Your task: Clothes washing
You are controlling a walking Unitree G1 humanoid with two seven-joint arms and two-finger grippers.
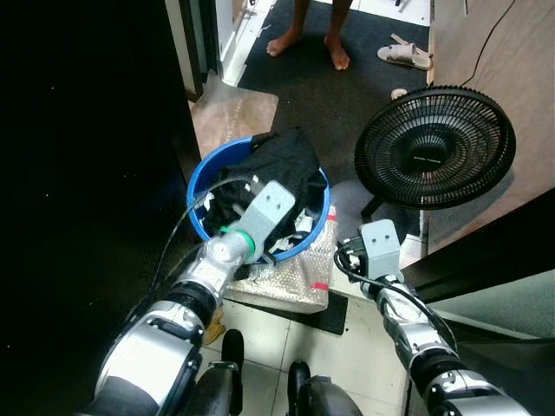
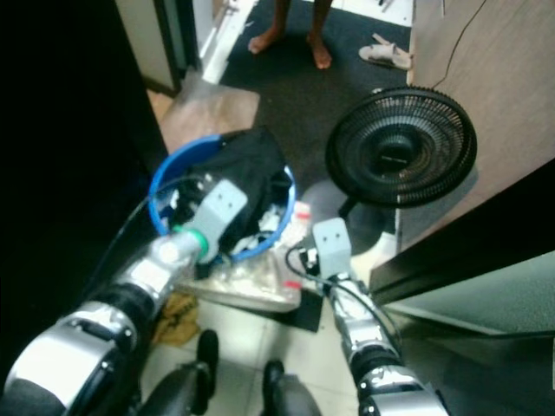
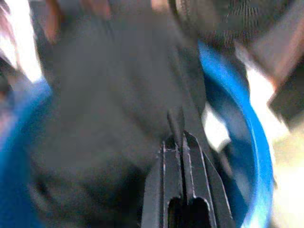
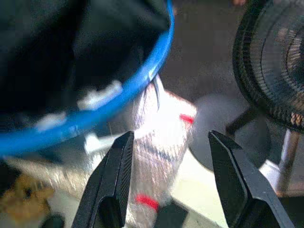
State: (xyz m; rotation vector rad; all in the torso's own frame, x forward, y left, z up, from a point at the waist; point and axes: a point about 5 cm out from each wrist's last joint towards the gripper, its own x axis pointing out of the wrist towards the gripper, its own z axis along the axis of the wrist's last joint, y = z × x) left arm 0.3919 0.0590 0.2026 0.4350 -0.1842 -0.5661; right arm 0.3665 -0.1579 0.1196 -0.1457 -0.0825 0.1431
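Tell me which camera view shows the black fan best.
The left eye view: the black fan appears whole and sharp, grille, hub and stand, right of the blue basket. The right eye view shows it similarly. The right wrist view catches part of its grille; the left wrist view, a blurred edge.

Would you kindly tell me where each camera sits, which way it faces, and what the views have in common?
Left eye view: on the head, looking down at the blue basin of dark clothes, the black fan and a person's bare feet; both silver arms show.
Right eye view: the same scene from the other eye.
Left wrist view: along the shut left gripper, blurred, over the clothes.
Right wrist view: along the open right gripper, facing a bubble-wrap bundle.
Shared: every view shows the basin.
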